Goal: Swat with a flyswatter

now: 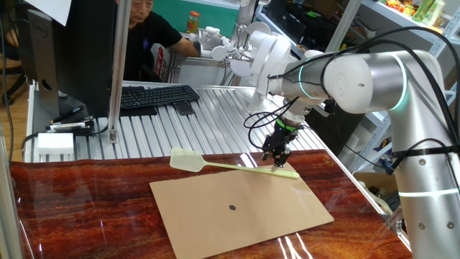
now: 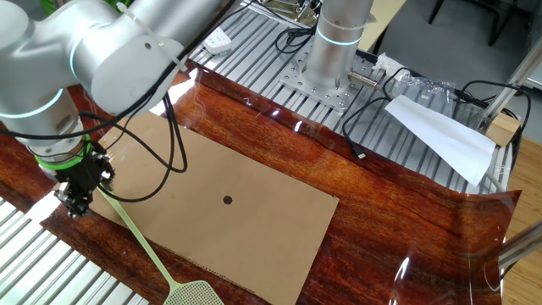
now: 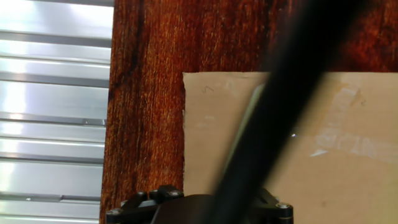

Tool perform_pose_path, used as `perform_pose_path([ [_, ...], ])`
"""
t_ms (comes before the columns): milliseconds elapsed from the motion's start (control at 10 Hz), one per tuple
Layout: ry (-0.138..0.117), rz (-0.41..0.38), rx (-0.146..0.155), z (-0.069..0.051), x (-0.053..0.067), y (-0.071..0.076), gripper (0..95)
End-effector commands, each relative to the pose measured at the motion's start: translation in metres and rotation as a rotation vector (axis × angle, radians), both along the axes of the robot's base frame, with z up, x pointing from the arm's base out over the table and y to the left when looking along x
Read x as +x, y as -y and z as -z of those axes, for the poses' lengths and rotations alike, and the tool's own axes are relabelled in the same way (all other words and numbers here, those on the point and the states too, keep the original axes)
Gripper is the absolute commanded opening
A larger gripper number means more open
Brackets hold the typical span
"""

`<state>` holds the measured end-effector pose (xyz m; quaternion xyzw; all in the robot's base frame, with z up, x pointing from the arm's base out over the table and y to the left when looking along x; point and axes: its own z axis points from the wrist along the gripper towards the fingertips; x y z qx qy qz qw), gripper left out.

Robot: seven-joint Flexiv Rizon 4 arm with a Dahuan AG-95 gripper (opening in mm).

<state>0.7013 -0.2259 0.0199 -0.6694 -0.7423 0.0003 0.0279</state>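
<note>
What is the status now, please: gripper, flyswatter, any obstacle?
Gripper low over handle end, opening unclear. Flyswatter flat across cardboard sheet edge. Nothing blocking.

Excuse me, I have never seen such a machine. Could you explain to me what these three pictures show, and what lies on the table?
The large white machine is a robot arm; at its end sit small black jaws, the gripper. Two pictures come from fixed cameras on different sides of the table. The third comes from a camera on the hand itself, looking down; a dark cable blocks much of it.

On the glossy red-brown wood-patterned table cover lies a flat brown cardboard sheet with one small black dot. Across its edge lies a pale yellow-green plastic flyswatter. The jaws stand at the handle's end; whether they grip it, I cannot tell.
</note>
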Motion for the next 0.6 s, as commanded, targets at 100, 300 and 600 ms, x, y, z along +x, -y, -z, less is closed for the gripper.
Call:
perform_pose_path([
  [100,-0.001,-0.007,0.001,0.0004,0.0011,0.0002,57.0],
  [300,0.0,-0.022,0.001,-0.0011,0.0014,0.0004,57.0],
  [600,0.002,-0.087,-0.015,-0.0015,0.0015,0.0005,19.0],
])
